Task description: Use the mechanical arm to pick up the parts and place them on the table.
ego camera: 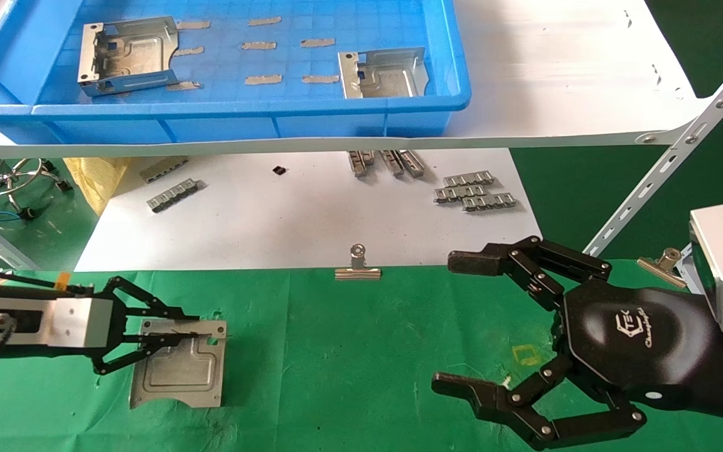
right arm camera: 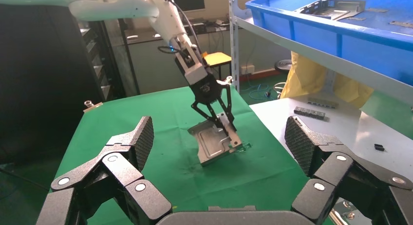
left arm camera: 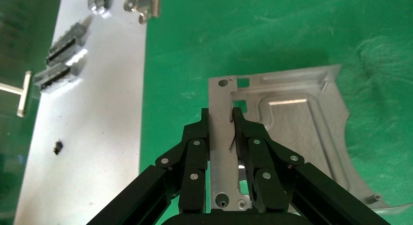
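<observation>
My left gripper (ego camera: 195,326) is shut on the side wall of a silver sheet-metal part (ego camera: 179,370), its fingers (left arm camera: 197,147) on either side of the wall. The part rests on the green table (ego camera: 336,351) at front left; in the right wrist view the part (right arm camera: 212,147) looks tilted, with one edge on the cloth. My right gripper (ego camera: 455,321) is open and empty above the table's front right, its fingers (right arm camera: 141,142) spread wide. Two more parts (ego camera: 129,56) (ego camera: 386,74) lie in the blue bin (ego camera: 211,112).
The bin stands on a white shelf board (ego camera: 556,63) above the table's far side. Below it a white sheet (ego camera: 305,213) carries small grey ridged strips (ego camera: 474,191). Binder clips (ego camera: 358,267) (ego camera: 663,260) sit at the cloth's far edge. A slotted shelf brace (ego camera: 669,169) runs at the right.
</observation>
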Motion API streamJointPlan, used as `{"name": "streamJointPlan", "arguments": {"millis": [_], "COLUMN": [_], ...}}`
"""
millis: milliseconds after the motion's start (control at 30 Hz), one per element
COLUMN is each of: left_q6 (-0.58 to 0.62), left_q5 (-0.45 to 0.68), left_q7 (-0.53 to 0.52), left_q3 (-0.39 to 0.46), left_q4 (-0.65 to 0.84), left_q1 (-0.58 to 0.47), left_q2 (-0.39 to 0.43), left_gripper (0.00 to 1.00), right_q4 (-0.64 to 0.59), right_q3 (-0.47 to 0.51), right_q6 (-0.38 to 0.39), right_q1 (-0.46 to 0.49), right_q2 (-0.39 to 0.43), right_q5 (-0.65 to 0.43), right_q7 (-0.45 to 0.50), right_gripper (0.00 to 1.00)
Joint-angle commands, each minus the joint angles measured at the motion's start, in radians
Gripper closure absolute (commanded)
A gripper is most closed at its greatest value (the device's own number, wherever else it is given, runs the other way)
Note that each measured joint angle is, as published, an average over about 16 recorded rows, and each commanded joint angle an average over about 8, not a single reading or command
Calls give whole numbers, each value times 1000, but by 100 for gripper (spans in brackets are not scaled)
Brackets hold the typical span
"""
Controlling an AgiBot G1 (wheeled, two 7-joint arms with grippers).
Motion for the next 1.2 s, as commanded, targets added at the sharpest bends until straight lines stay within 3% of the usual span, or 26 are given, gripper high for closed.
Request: {"name": "streamJointPlan", "arguments": {"millis": [33, 133, 167, 200, 500, 900, 1200], "left_q6": [-3, -9, -12, -16, 11, 66, 65], "left_q5": [2, 6, 8, 10, -11, -147, -154], "left_q7": [43, 74, 84, 93, 129, -81, -84], "left_q3": [1, 3, 4, 4, -9, -90, -95], "left_q4": [49, 101, 116, 130, 215, 292, 290], "left_q1": [4, 2, 1, 1, -10, 40, 49], "left_q2": [17, 38, 45, 51, 80, 56, 54], "left_gripper": [49, 12, 2, 0, 0, 0, 0], "right_q4": [0, 0, 0, 0, 0, 0, 0], "right_q3": [0, 0, 0, 0, 0, 0, 0], "right_q6": [0, 0, 0, 0, 0, 0, 0], "right_q1": [0, 0, 0, 0, 0, 0, 0], "right_q2": [0, 0, 0, 0, 0, 0, 0], "right_q5": [0, 0, 0, 0, 0, 0, 0], "right_q7": [0, 0, 0, 0, 0, 0, 0], "right_gripper": [0, 0, 0, 0, 0, 0, 0]}}
